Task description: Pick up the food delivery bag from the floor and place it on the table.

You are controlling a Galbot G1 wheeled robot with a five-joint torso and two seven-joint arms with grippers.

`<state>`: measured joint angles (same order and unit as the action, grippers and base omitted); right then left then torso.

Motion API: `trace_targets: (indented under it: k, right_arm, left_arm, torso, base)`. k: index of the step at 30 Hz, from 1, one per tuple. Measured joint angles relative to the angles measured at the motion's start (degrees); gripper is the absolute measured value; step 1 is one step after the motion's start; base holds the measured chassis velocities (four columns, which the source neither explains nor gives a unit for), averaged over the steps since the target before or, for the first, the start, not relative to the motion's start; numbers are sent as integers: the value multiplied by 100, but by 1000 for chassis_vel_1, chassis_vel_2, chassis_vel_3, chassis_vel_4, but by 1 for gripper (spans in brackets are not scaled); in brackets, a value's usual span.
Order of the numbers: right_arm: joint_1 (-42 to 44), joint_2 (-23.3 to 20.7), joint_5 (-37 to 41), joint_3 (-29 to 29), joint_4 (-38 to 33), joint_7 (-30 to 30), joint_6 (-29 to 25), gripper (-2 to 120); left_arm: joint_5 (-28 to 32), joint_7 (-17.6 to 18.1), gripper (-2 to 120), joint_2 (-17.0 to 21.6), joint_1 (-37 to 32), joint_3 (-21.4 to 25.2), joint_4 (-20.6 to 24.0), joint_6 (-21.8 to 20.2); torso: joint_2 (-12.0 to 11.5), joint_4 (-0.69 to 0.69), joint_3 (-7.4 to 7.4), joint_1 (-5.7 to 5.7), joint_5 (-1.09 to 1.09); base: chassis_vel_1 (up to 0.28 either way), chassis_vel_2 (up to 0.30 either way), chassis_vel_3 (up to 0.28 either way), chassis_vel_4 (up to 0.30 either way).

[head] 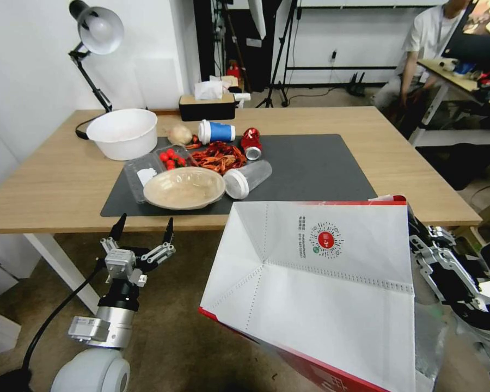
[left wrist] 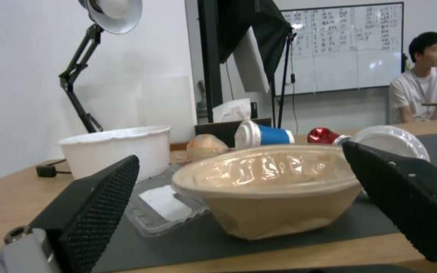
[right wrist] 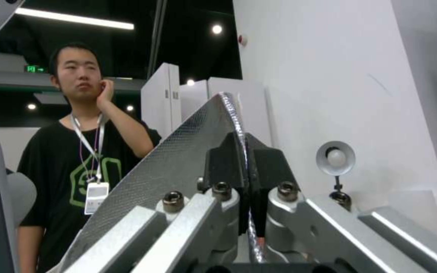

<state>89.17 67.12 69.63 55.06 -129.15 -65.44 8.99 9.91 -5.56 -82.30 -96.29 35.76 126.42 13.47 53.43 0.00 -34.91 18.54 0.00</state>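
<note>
Nearest us, the bag (head: 321,288) hangs clear of the floor (head: 169,321) at right, tilted, its white panel facing us, its logo (head: 325,239) toward the table, its long axis running near to far. Its near corner is cut off. We see the right gripper (right wrist: 248,159) pressed together on the bag's foil edge; in the head view only that gripper's fingertips are hidden behind the bag. At left our left gripper (head: 142,231) hovers spread wide and empty, just short of the table (head: 49,179). On the mat (head: 316,169), the tan bowl (head: 184,188) looks empty under film. Behind it, the white bowl's (head: 123,132) contents are hidden.
</note>
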Motion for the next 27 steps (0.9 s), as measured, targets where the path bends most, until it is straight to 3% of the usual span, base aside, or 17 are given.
trace_targets:
  k: [15,27]
  right_arm:
    - [53,26,-29,-118,-190,117,-47,0]
    - [42,-128,332,-160,-520,854,-329,0]
  left_arm:
    - [-14,112,100,23,-21,-39,-12,139]
    - [-78,187,100,7,-47,-66,18,149]
  torso:
    - [24,0,-15,11,0]
    - [-4,0,2,-1,0]
  base:
    - [0,0,0,0]
    - [0,0,0,0]
